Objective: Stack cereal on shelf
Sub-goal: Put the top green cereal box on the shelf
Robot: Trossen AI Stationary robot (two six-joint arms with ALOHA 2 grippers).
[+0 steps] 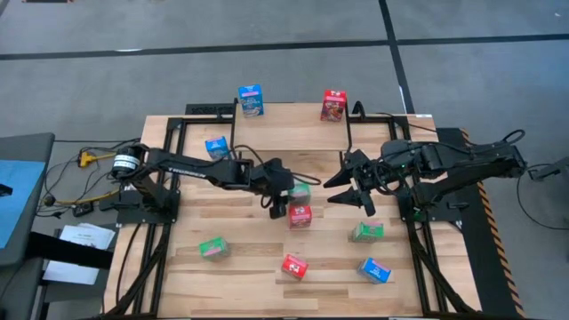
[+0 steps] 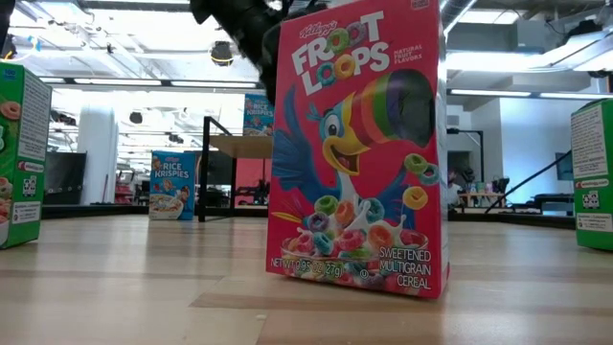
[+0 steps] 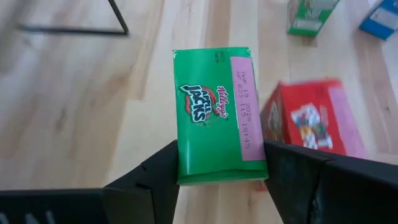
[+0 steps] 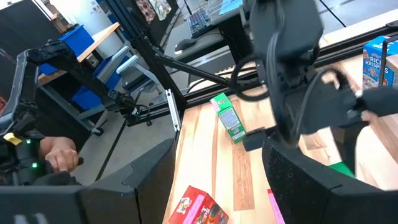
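Green Apple Jacks box (image 3: 214, 115) clamped in left pincer (image 3: 221, 177), red box (image 1: 300, 215) at its 6 o'clock. Right pincer (image 1: 348, 188) spread, empty, at 3 o'clock.

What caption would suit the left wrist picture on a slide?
Left gripper clamps a green Apple Jacks box above the table, a red box beside it.

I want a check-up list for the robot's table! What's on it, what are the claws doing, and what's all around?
Surface: plank table, bare between boxes.
Job's things: green box held; shelf carries a blue box and a red box; other boxes scattered on the table, including a red box beside the held one.
Clutter: nothing seen.
Grippers: left gripper shut on the green box at mid-table; right gripper open, nearby, empty.
Cables: black cables left of the table.
Surroundings: grey floor; a person's hand beyond the table.
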